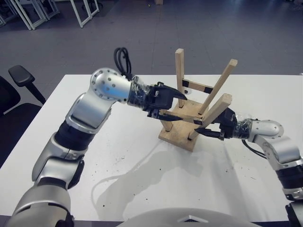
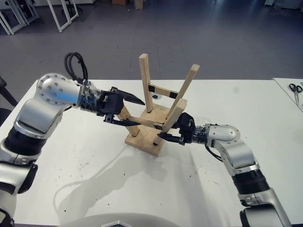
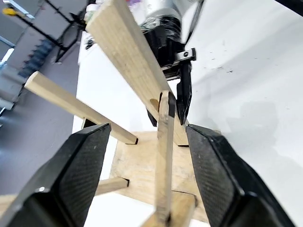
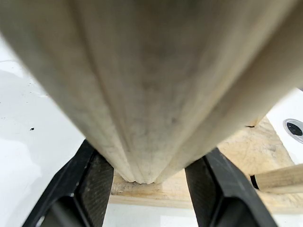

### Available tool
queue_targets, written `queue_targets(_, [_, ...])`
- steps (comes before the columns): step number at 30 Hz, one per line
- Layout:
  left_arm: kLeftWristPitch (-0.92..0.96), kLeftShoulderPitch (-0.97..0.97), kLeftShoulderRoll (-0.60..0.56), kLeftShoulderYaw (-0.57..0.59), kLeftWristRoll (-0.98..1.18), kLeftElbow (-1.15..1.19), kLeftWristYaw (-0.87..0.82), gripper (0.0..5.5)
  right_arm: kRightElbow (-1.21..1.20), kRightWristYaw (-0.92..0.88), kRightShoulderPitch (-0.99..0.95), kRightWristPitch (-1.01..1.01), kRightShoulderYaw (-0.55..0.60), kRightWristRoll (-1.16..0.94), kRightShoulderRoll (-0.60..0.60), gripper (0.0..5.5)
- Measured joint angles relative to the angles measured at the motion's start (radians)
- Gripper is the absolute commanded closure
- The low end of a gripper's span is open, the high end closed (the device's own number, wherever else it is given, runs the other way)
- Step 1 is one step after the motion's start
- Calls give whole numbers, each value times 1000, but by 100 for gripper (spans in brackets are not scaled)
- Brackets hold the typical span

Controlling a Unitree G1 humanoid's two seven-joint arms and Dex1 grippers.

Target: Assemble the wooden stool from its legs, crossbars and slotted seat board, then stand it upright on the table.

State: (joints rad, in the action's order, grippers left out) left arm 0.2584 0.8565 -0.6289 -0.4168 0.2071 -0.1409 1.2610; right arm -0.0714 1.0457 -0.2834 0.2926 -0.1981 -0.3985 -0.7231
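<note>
Pale bare-wood stool [image 1: 189, 127]: unvarnished, matt, slightly rough. Square wooden leg [image 4: 151, 85] at my right pincer [image 1: 204, 132]: long grain lines showing. Black pads [image 3: 80, 175] of my left pincer [image 1: 180, 108]: matt, fine woven texture. Thin wooden crossbar [image 1: 199, 86] beyond it: smooth, with matt black bands [image 1: 185, 84] at the ends. White table top [image 1: 118, 142] beneath both pincers: smooth, faint sheen, dark specks. Crinkled clear film [image 1: 138, 91] behind my left pincer: glossy.

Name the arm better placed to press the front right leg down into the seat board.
Right, likely: the right gripper straddles that leg just above the seat board; the left gripper sits open around a crossbar.
</note>
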Motion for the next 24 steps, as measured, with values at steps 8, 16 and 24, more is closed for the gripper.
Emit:
queue_targets(8, [123,63,88,-113,-38,82,89,257,-59,24,-22,22,-47,7,1,345])
queue_targets(16, [350,64,75,-160,-72,-25,90,380,-83,19,-29,37,-53,31,3,345])
queue_targets(24, [426,59,81,-189,-119,-86,55,499,-100,3,-11,57,-49,33,4,345])
